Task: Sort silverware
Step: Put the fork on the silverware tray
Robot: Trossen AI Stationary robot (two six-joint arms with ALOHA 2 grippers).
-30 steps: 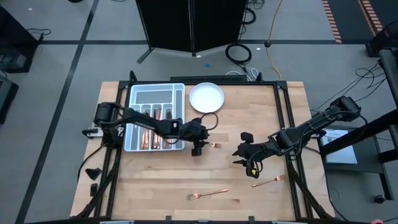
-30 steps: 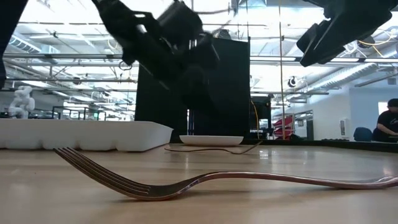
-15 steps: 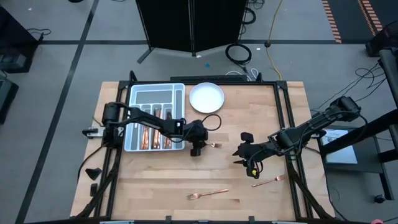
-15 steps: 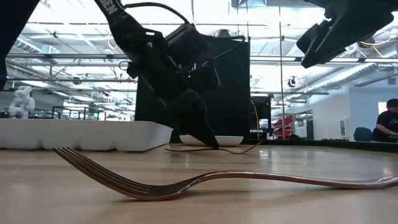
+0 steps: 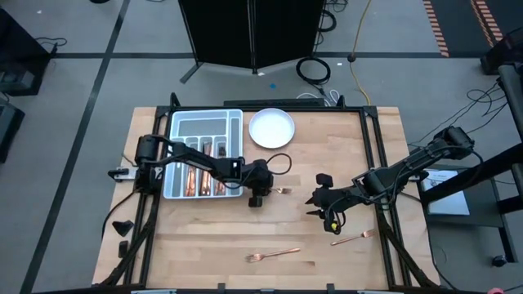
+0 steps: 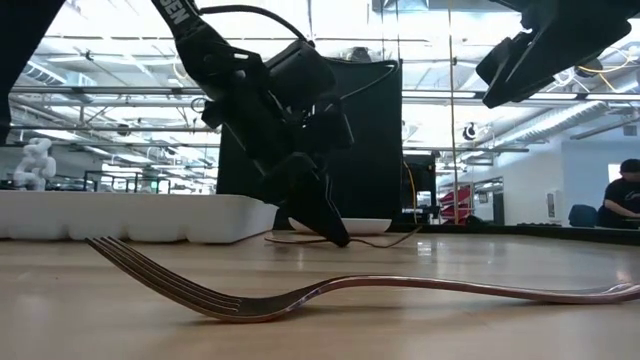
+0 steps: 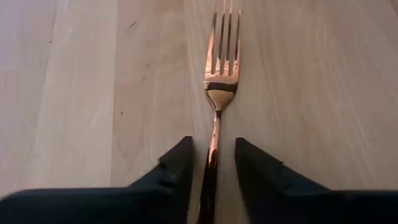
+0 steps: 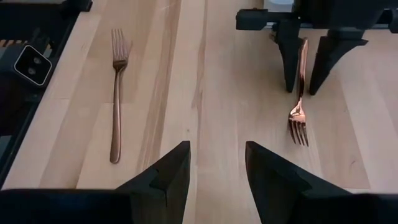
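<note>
A copper fork (image 7: 222,81) lies flat on the wooden table (image 5: 327,253), just right of the grey tray (image 5: 176,155). My left gripper (image 7: 213,146) is down at the table over the fork's handle (image 8: 303,59). It is open, one finger on each side of the handle, with a gap on both sides. In the high view it shows at the table's middle (image 5: 257,198). My right gripper (image 8: 217,149) hangs open and empty above the table, right of centre (image 5: 323,208). Several copper pieces lie in the tray's slots (image 5: 196,180).
A white plate (image 5: 271,128) stands at the far edge beside the tray. Another fork (image 5: 274,255) lies near the front edge, and it fills the foreground of the low view (image 6: 350,290). A third fork (image 5: 351,238) lies at the front right.
My left gripper has come down from above the table until its fingertips stand at the table by the fork's handle, and it has tipped steeper. The fork has not moved.
</note>
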